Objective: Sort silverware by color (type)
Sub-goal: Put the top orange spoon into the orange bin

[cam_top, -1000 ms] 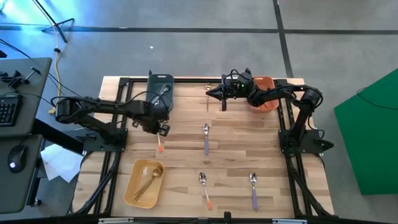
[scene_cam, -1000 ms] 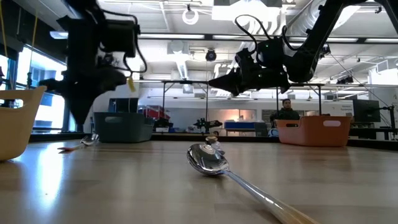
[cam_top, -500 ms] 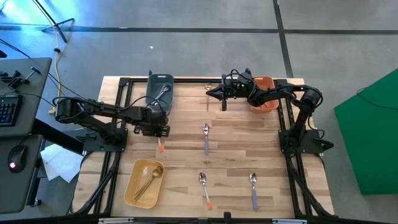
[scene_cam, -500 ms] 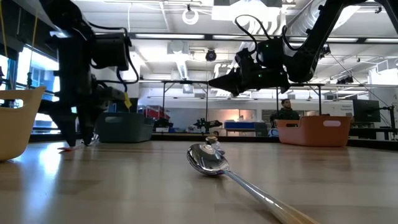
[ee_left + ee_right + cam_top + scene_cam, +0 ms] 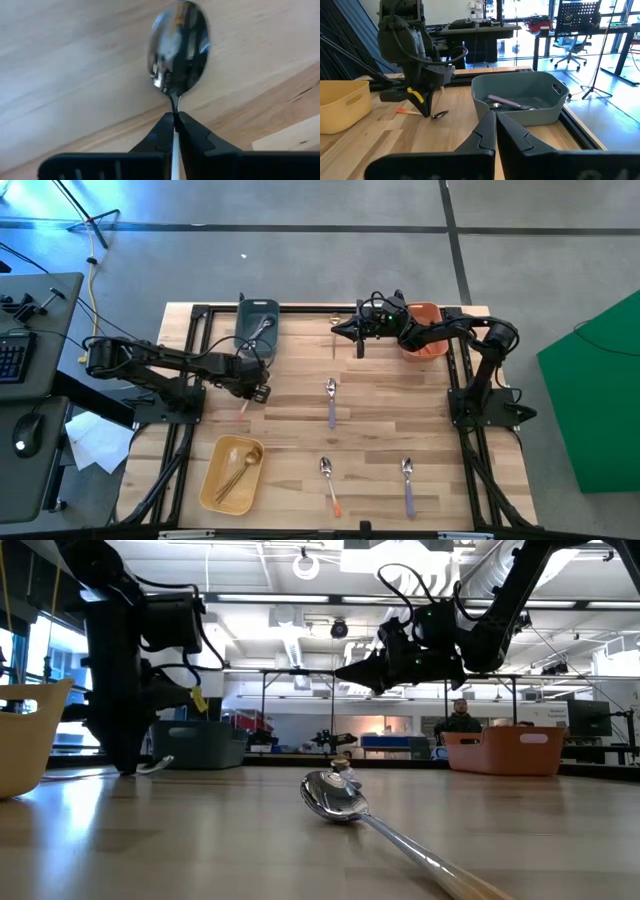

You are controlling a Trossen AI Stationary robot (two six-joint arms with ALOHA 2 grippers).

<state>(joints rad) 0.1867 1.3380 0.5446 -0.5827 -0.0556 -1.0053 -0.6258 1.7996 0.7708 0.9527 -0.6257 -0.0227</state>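
Note:
My left gripper (image 5: 252, 392) stands on the table in front of the grey bin (image 5: 258, 320), fingers pointing down and shut on an orange-handled spoon (image 5: 177, 47). The right wrist view shows that spoon's bowl (image 5: 440, 114) and orange handle (image 5: 405, 112) low at the table beside the gripper. My right gripper (image 5: 337, 330) hovers shut over the far part of the table, next to the orange bin (image 5: 425, 340). Loose on the wood lie a purple-handled spoon (image 5: 331, 402), an orange-handled spoon (image 5: 329, 483) and another purple-handled spoon (image 5: 408, 483). My left gripper pinches the orange-handled spoon at its thin neck (image 5: 175, 107), just behind the bowl, between its two fingertips (image 5: 162, 131). The fingers come from above, pointing down. The spoon stays low and about level at the table; whether it is lifted clear I cannot tell.
The grey bin holds purple-handled pieces (image 5: 507, 102). A yellow bin (image 5: 232, 470) at the near left holds gold pieces. The orange bin sits at the far right. Black frame rails run along the table's left, right and far sides. Bare wood lies between the loose spoons.
My left gripper has come down from above the table onto the orange-handled spoon, shifting slightly toward the near and left edges. The spoon's orange handle has swung a little toward the left edge.

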